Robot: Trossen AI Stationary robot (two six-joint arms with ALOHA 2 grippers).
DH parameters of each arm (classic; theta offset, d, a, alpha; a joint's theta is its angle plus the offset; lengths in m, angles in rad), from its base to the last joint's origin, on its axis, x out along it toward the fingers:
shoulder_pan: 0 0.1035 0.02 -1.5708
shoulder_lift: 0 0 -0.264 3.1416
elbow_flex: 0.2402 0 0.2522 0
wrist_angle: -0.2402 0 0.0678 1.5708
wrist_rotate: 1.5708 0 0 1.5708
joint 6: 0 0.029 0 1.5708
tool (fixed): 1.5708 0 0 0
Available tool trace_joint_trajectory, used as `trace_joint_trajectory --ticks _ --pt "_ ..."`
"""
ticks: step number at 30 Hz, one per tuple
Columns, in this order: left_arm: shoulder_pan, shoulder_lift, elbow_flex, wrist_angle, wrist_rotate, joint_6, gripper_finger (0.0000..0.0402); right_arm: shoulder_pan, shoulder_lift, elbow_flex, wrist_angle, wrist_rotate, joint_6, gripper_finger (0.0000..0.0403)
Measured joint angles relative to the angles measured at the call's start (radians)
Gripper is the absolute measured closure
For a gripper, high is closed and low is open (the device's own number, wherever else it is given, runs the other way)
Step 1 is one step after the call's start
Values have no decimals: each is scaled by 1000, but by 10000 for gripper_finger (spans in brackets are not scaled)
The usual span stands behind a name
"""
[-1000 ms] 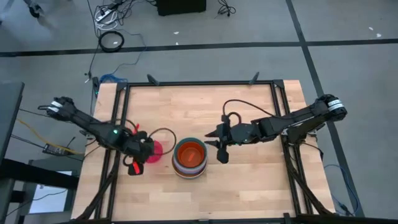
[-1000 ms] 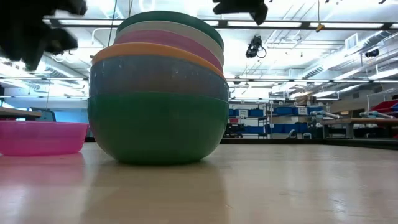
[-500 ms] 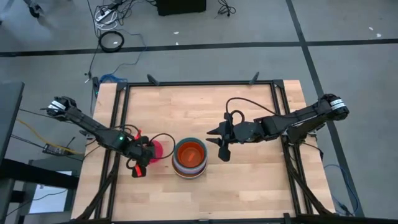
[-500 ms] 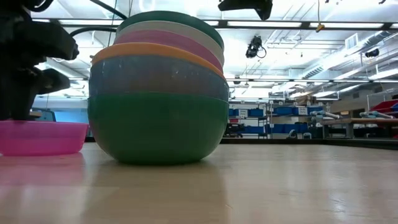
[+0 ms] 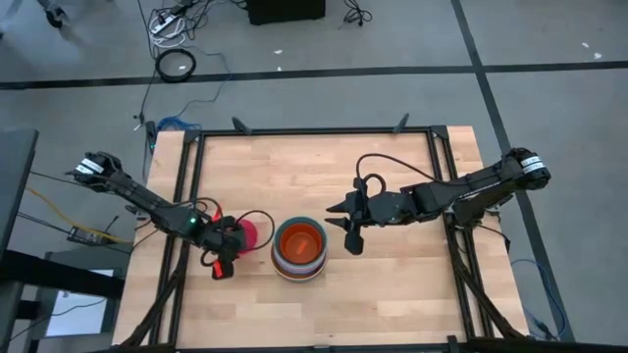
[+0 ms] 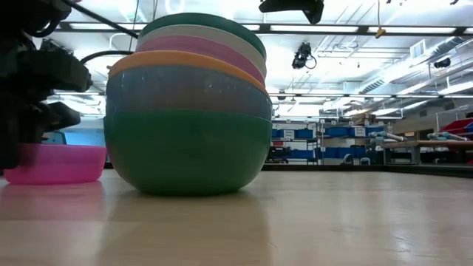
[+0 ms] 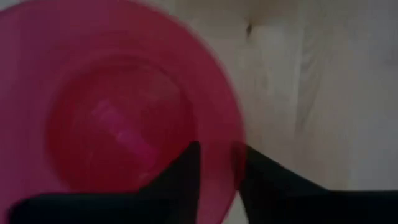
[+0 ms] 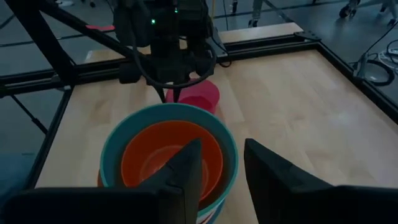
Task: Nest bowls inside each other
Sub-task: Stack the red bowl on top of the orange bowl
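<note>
Pink bowl (image 5: 245, 235): on the surface, just left of the stack (image 5: 298, 250).
Left pincer (image 7: 217, 171): nearer arm, fingers astride the bowl's rim, narrowly apart.
Right pincer (image 5: 350, 238): spread, waiting right of the stack.

Pink bowl (image 5: 245, 235), orange-lined stack (image 5: 298, 248)

Two dark jointed arms, each with a pale banded collar at the joint farthest from the light wooden table (image 5: 314, 167), black cables looping off the wrists, a small green light and red markings on the left one.
</note>
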Motion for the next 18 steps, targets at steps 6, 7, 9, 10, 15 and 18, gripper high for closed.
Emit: trace_joint_trajectory --ticks 6,7,9,10,15,18 --pt "0 -1 2 57 -15 39 391 0 0 0 0 0 1 294" --pt "0 -1 2 58 -18 39 394 0 0 0 0 0 1 294" --pt "0 0 7 70 -29 42 395 0 0 0 -1 0 1 294" --pt "0 0 21 67 -44 48 396 0 0 0 0 0 1 294" --pt "0 -5 162 -39 -145 134 398 0 1 0 -1 0 1 294" --pt "0 -5 288 -201 -261 181 399 0 1 0 -3 0 1 294"
